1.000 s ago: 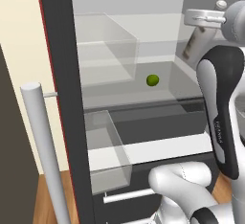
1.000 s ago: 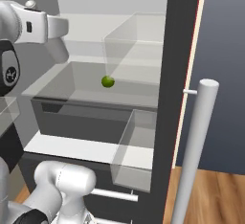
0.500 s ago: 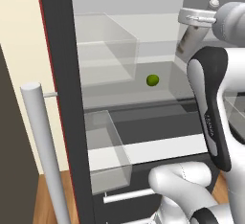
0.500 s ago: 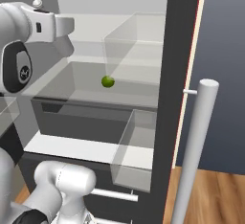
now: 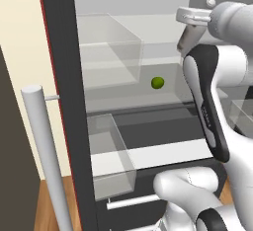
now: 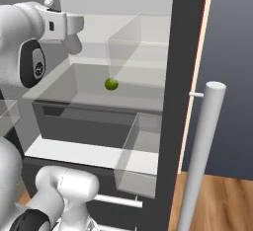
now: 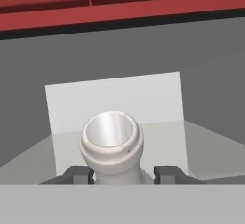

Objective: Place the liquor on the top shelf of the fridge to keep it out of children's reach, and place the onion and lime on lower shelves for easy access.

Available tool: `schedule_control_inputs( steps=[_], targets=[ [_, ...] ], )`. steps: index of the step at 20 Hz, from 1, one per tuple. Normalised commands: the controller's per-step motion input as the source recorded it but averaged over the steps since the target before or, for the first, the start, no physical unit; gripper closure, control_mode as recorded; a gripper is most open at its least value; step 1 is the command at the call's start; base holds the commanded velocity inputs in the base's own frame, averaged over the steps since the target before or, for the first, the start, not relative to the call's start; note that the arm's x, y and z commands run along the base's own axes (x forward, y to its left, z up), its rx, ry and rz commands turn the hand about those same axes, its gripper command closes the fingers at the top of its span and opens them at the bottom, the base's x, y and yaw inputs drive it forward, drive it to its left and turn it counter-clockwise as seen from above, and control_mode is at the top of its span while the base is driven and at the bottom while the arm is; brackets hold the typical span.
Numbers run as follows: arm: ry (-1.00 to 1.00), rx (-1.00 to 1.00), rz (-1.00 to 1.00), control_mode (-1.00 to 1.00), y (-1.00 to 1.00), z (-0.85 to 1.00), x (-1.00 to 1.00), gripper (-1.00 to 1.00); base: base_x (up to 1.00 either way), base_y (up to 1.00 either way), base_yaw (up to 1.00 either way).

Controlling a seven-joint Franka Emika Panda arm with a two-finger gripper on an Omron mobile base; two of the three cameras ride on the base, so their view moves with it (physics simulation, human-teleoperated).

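Flat even render light — sharp, shadowless

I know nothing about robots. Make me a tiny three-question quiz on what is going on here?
1. True or false: the lime lies on a glass shelf inside the fridge.
2. What does the gripper hold? A) the liquor B) an onion C) nothing
3. Fill in: in the hand view the bottle's ___ points at the camera.

Key:
1. True.
2. A: the jaws are shut on the liquor.
3. Cap.
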Motion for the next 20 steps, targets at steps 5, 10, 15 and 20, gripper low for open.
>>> schedule_control_inputs(
  steps=[5,10,15,20],
  targets=[
    [0.00,0.00,0.00,-1.00,0.00,0.00,0.44,1.00,0.00,0.00,0.00],
    [0.00,0.00,0.00,-1.00,0.00,0.00,0.43,1.00,0.00,0.00,0.00],
    [0.00,0.00,0.00,-1.00,0.00,0.00,0.42,1.00,0.00,0.00,0.00],
    [0.00,0.00,0.00,-1.00,0.00,0.00,0.40,1.00,0.00,0.00,0.00]
  ],
)
